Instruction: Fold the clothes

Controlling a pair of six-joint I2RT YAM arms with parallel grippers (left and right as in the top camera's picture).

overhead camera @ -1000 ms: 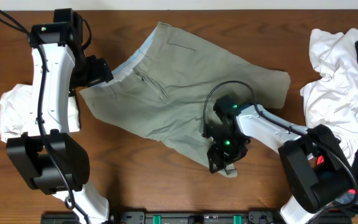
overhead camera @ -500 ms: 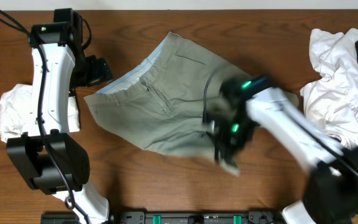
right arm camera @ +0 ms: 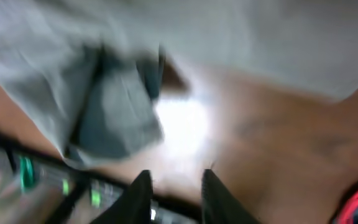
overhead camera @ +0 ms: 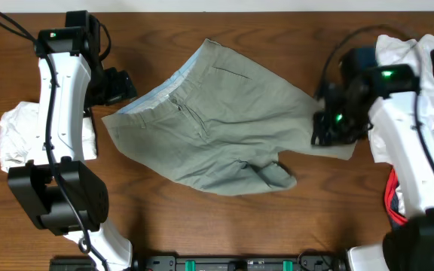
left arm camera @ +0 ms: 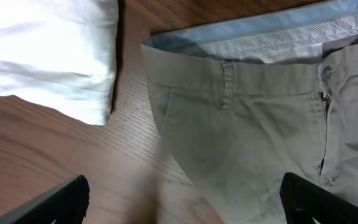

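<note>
Presently right gripper (overhead camera: 324, 135) over edge of khaki shorts (overhead camera: 217, 124).

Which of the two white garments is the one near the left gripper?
The compact white bundle on the far left, close to the left gripper. The other white garment lies heaped on the far right.

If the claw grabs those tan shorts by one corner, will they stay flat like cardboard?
Probably not. The shorts look floppy: one leg end is already crumpled over, so they'd likely droop. Pushed, the thin cloth would probably bunch up rather than slide whole.
</note>
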